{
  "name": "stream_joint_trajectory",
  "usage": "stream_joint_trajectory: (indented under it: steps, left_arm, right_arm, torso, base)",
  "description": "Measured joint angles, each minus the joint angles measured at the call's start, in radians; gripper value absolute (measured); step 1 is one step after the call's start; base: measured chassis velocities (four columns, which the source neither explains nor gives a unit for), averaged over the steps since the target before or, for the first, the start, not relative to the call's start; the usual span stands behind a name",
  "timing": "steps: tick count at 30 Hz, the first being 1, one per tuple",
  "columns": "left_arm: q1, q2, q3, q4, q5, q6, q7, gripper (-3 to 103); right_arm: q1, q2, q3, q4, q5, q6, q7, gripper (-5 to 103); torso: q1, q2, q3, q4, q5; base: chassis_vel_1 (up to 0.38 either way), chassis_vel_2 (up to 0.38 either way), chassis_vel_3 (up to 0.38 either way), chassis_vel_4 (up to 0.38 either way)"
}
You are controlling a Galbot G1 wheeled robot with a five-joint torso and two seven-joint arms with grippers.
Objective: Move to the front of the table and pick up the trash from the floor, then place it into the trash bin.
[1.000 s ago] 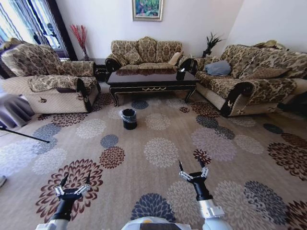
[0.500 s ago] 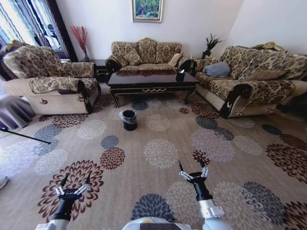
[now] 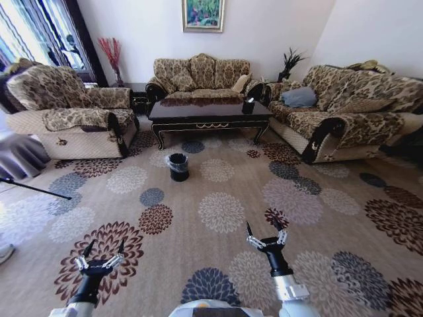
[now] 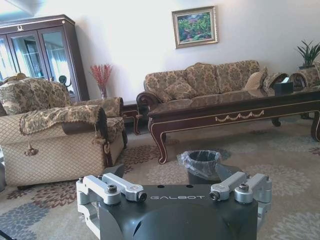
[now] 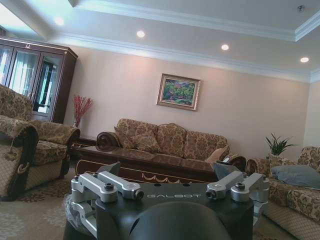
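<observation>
The long dark table (image 3: pixel 210 112) stands ahead at the far side of the flowered carpet, with gold ornament on its apron (image 4: pixel 239 117). The black trash bin (image 3: pixel 177 166) with its grey bag liner sits on the carpet in front of the table's left end. In the left wrist view the trash bin (image 4: pixel 202 163) rises just beyond my fingers. I cannot make out the trash on the patterned carpet. My left gripper (image 3: pixel 104 246) and right gripper (image 3: pixel 263 228) are held low near my body, both open and empty.
An armchair (image 3: pixel 73 115) stands at the left, a sofa (image 3: pixel 201 72) behind the table and another sofa (image 3: pixel 350 105) at the right. A black box (image 3: pixel 248 104) sits on the table's right end. A thin dark rod (image 3: pixel 33 187) lies across the carpet at far left.
The whole picture has shifted slightly, with the table, bin and sofas a little lower. Both arms keep the same pose.
</observation>
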Motion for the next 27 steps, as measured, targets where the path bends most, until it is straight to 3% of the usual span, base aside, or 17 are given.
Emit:
stream_joint_trajectory:
  steps: [27]
  left_arm:
    - [0.000,0.000,0.000,0.000,0.000,0.000,0.000,100]
  right_arm:
    - [0.000,0.000,0.000,0.000,0.000,0.000,0.000,100]
  torso:
    - [0.052,0.118,0.067,0.0000,0.0000]
  base:
    - [0.000,0.000,0.000,0.000]
